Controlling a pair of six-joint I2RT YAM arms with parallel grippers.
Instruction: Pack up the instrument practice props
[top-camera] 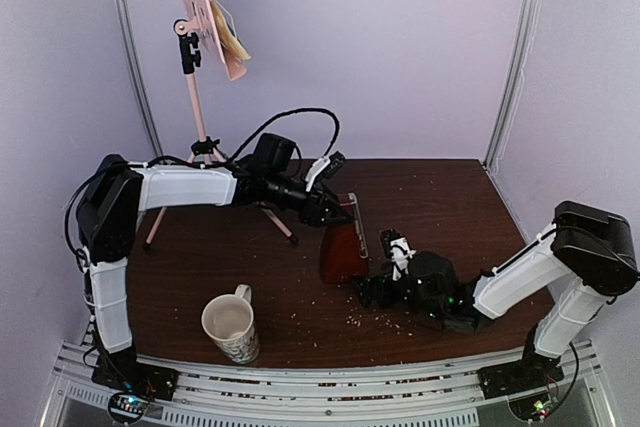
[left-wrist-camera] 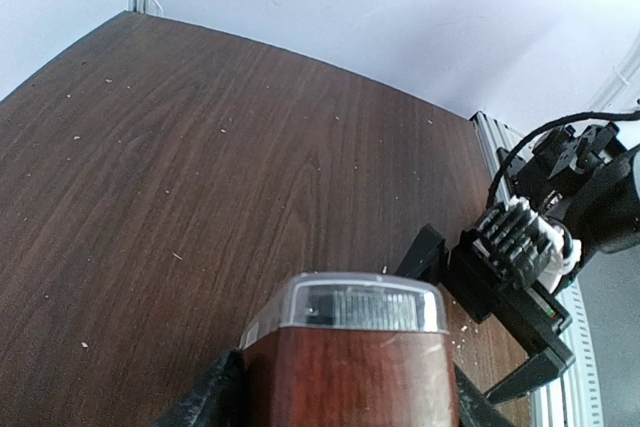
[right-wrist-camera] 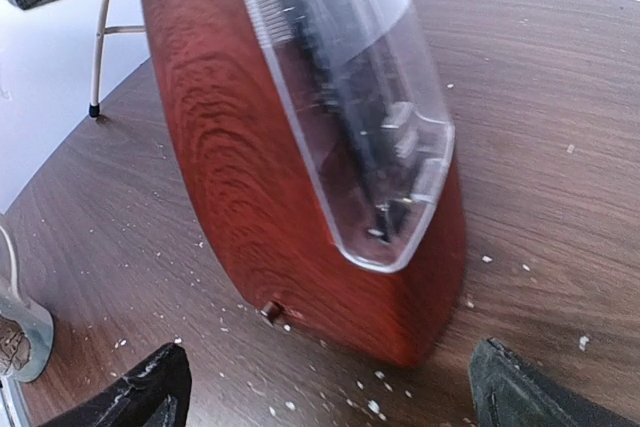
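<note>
Pink stand (top-camera: 200,7) is up at the left rear, sheets (top-camera: 232,39) on it. Mid-surface (top-camera: 440,207), left hand (top-camera: 335,209) grips the metronome (top-camera: 340,252) by its top; right hand (right-wrist-camera: 325,387) gapes beside its base. Nothing looks packed yet.

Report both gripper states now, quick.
Left gripper: closed on the metronome, near its top.
Right gripper: open, holding nothing, low on the table facing the metronome's base.

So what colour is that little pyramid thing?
The metronome is dark red-brown wood grain, with a clear cover. The right wrist view shows it best.
</note>
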